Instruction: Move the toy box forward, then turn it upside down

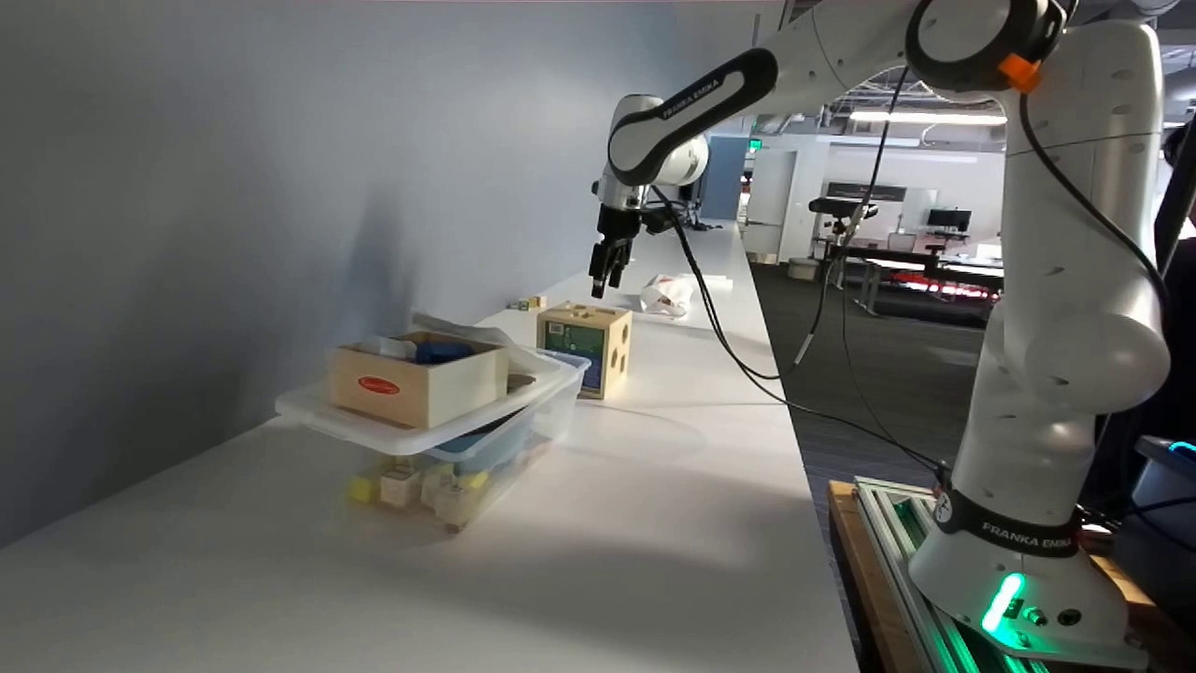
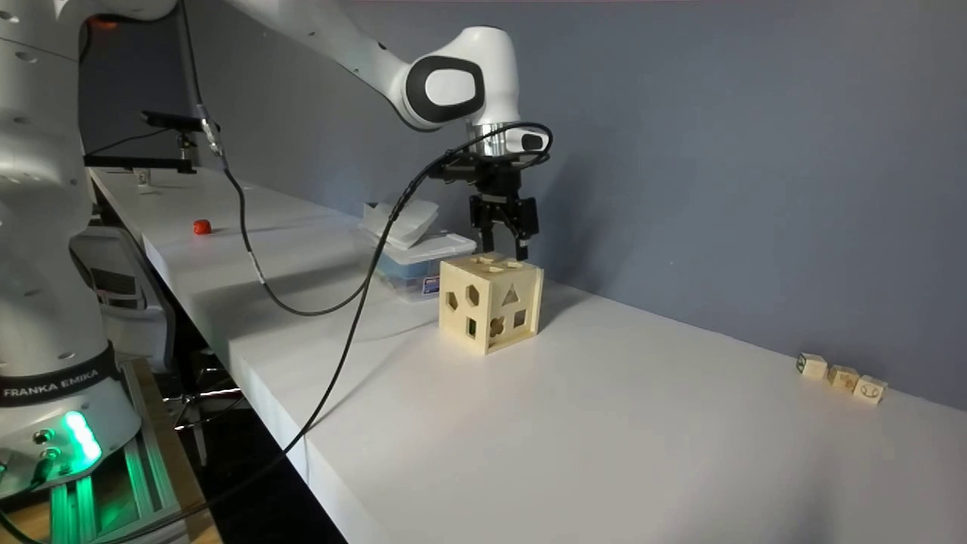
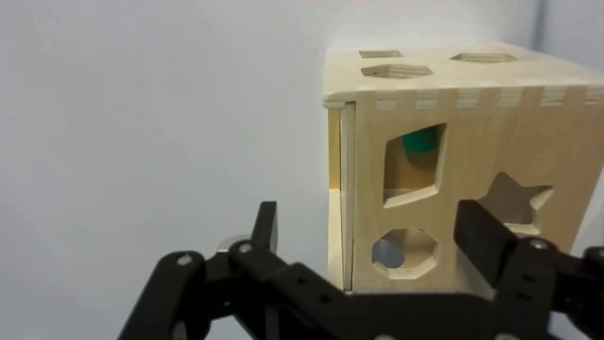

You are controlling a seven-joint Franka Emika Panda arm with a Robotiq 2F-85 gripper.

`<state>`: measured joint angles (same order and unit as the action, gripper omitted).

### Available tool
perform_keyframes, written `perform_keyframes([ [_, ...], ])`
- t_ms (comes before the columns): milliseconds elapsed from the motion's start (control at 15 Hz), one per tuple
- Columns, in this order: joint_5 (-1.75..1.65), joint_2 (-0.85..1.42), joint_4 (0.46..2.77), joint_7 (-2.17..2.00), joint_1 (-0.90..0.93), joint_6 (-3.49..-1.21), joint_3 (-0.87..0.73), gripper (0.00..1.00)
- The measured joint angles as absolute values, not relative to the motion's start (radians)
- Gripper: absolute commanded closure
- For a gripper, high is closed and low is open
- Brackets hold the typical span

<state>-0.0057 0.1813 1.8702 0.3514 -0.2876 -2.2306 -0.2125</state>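
From my remote station, my white Franka Emika arm rises and bends at the elbow, its forearm sloping down to the wrist. Below, the black tool points downward, its two fingers spread wide apart.

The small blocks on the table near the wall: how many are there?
3. In an exterior view, to the right of the toy box, they form a row: left block, middle block and right block. Others may be hidden behind the tub.

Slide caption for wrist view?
Open black end effector in foreground, light-tan wooden cube toy box with cut-outs behind, something green visible inside.
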Motion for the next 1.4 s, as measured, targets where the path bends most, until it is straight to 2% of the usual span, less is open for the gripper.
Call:
perform_keyframes([
  [733, 0.127, 0.175, 1.910, 0.529, -0.308, -2.282, -0.213, 0.00],
  [1400, 0.157, 0.186, 1.917, 0.558, -0.364, -2.220, -0.224, 0.00],
])
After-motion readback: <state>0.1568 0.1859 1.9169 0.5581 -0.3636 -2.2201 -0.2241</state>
